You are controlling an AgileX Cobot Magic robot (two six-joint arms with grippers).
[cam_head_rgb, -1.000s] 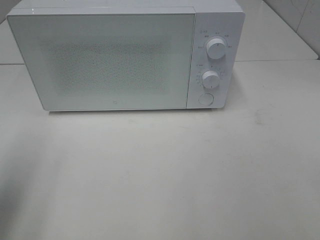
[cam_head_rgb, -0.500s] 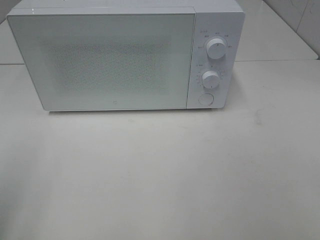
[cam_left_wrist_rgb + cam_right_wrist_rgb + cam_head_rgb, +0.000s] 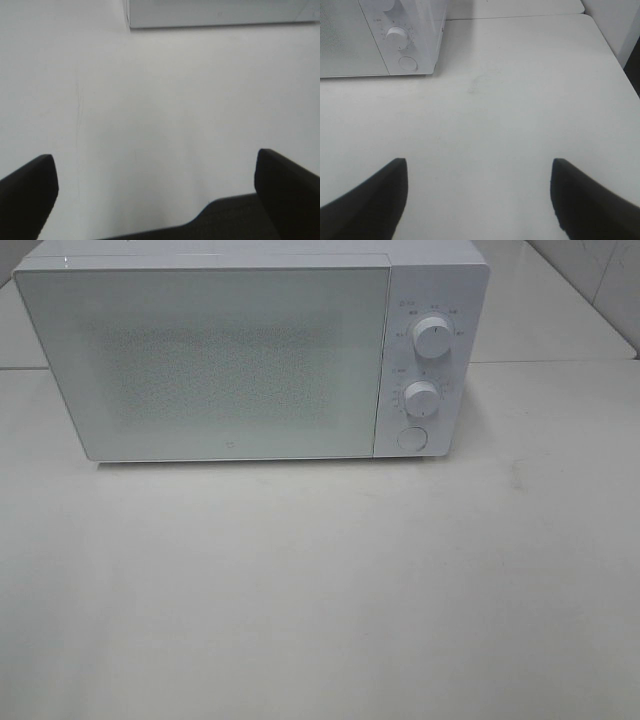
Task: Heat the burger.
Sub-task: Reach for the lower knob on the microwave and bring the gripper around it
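Observation:
The burger is out of view in every frame. A white microwave stands at the back of the table with its door shut; the frosted window shows nothing inside. Neither arm shows in the exterior high view. In the left wrist view my left gripper is open, its black fingers wide apart over bare table, with the microwave's lower edge ahead. My right gripper is also open over bare table, with the microwave's control panel ahead of it.
The microwave has two white dials and a round button on its right side. The white table stretches in front of it. A tiled wall rises at the back right.

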